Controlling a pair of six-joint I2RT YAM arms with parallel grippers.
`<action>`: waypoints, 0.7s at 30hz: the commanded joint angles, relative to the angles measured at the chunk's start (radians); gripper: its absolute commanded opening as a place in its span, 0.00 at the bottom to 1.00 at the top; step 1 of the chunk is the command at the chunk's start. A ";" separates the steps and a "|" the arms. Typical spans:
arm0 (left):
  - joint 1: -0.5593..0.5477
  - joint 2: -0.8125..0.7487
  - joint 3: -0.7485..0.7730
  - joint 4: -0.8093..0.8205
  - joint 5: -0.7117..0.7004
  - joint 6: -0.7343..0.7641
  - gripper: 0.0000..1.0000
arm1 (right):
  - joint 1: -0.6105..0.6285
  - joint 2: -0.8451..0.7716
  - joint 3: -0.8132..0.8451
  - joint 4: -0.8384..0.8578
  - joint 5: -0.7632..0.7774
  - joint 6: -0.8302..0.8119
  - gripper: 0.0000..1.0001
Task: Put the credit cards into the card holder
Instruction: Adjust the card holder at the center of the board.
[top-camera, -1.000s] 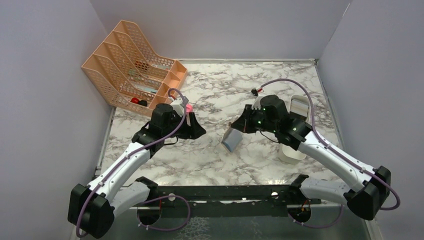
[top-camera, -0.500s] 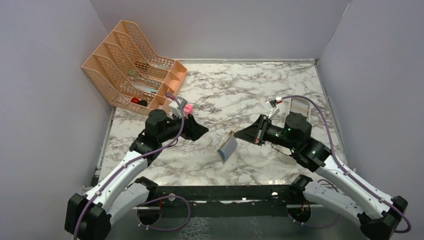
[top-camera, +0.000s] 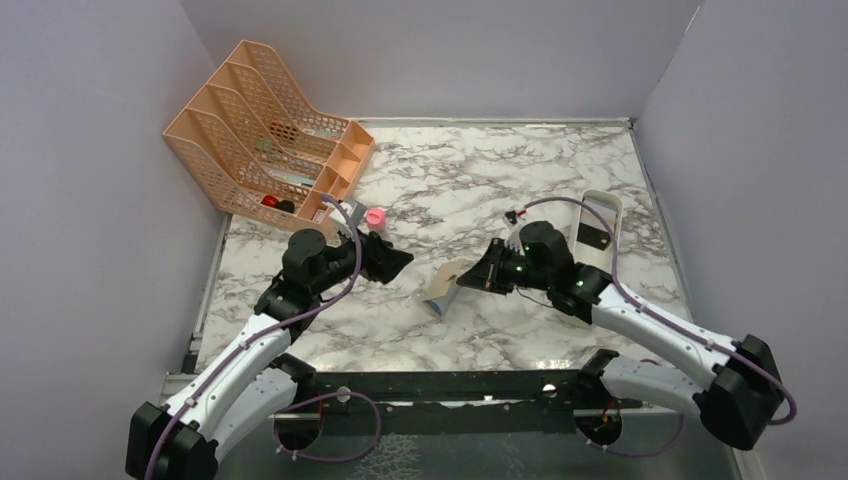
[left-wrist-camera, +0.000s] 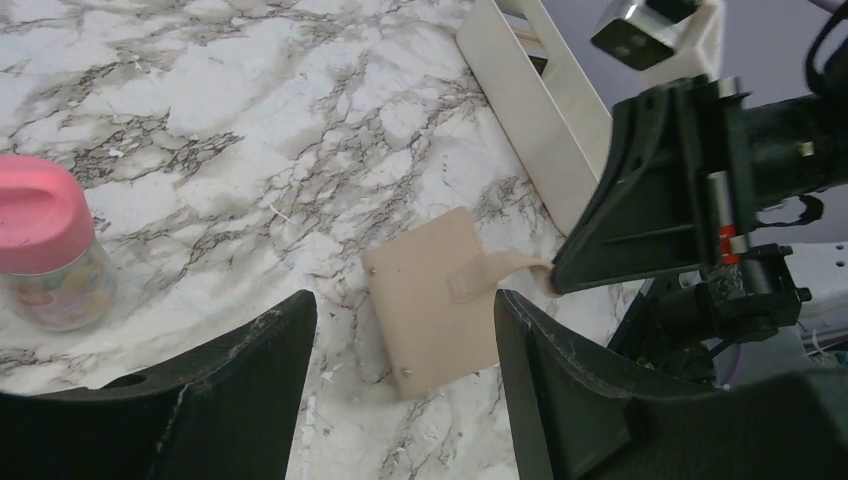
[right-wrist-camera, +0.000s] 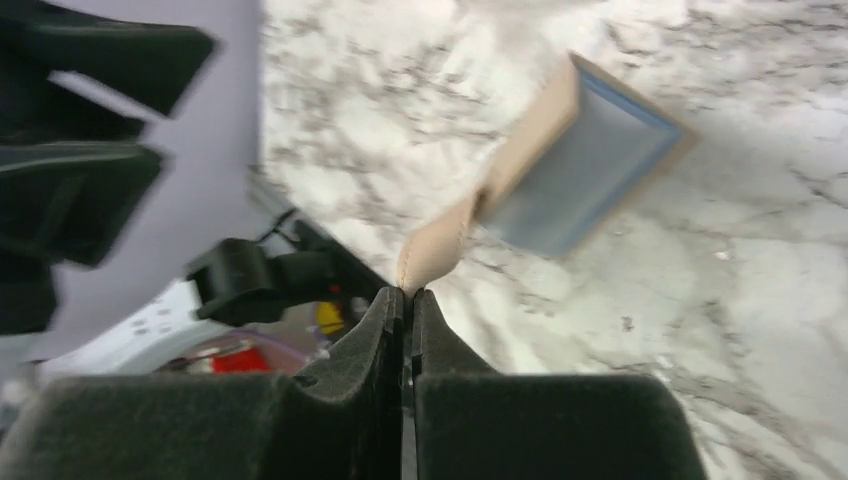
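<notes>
The card holder (top-camera: 440, 287), a tan wallet with a light blue inside (right-wrist-camera: 585, 165), hangs tilted above the marble, off the table. My right gripper (top-camera: 468, 279) is shut on its snap tab (right-wrist-camera: 432, 250) and holds it up. My left gripper (top-camera: 398, 263) is open and empty just left of the wallet, which shows between its fingers in the left wrist view (left-wrist-camera: 435, 300). A black credit card (top-camera: 594, 238) and a silvery one (top-camera: 600, 208) lie in the long white tray (top-camera: 618, 215) behind the right arm.
A peach mesh file rack (top-camera: 265, 130) stands at the back left. A small jar with a pink lid (top-camera: 375, 216) sits on the marble behind my left gripper and also shows in the left wrist view (left-wrist-camera: 45, 250). The tray's white wall (left-wrist-camera: 530, 110) lies beyond the wallet.
My right gripper has moved down with the wallet's tab, lowering the wallet. The right arm has come off the tray, uncovering the cards. My left gripper has drawn back slightly.
</notes>
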 joint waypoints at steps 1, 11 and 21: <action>-0.008 -0.030 -0.002 0.024 -0.041 0.018 0.68 | 0.006 0.150 0.064 -0.021 -0.001 -0.234 0.07; -0.051 0.112 0.067 0.000 -0.084 -0.056 0.67 | 0.007 0.346 0.109 0.037 -0.095 -0.403 0.12; -0.223 0.135 0.092 -0.069 -0.337 0.015 0.66 | 0.005 0.264 0.109 -0.063 0.073 -0.443 0.64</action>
